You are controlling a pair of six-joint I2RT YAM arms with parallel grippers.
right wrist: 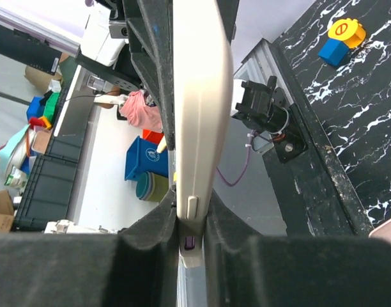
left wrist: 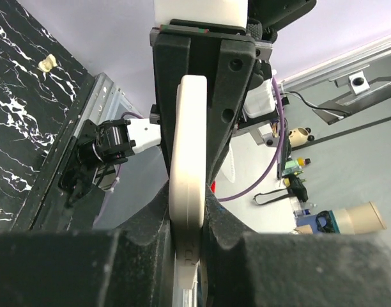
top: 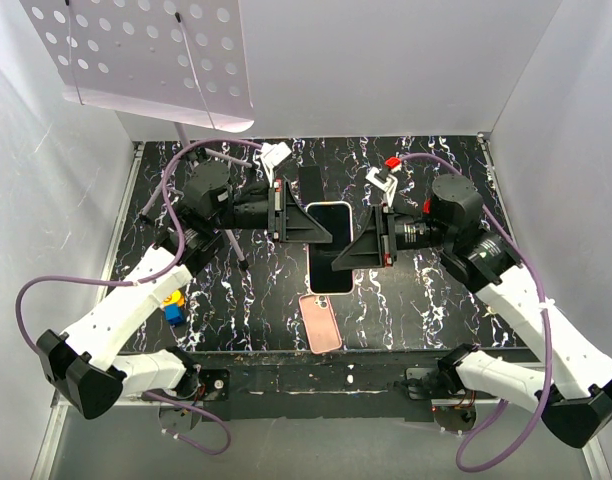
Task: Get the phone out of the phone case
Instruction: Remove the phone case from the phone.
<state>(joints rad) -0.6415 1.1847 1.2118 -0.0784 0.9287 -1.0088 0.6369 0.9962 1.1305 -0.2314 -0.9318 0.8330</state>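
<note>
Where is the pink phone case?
Top view: the pink phone case lies near the front edge of the table, below the phone held by the left hand and right hand.

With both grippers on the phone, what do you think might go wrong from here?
The left gripper and right gripper pinch the phone only near its sides; an uneven pull may twist it loose. Dropped, it could strike the table or the pink case lying nearby.
</note>
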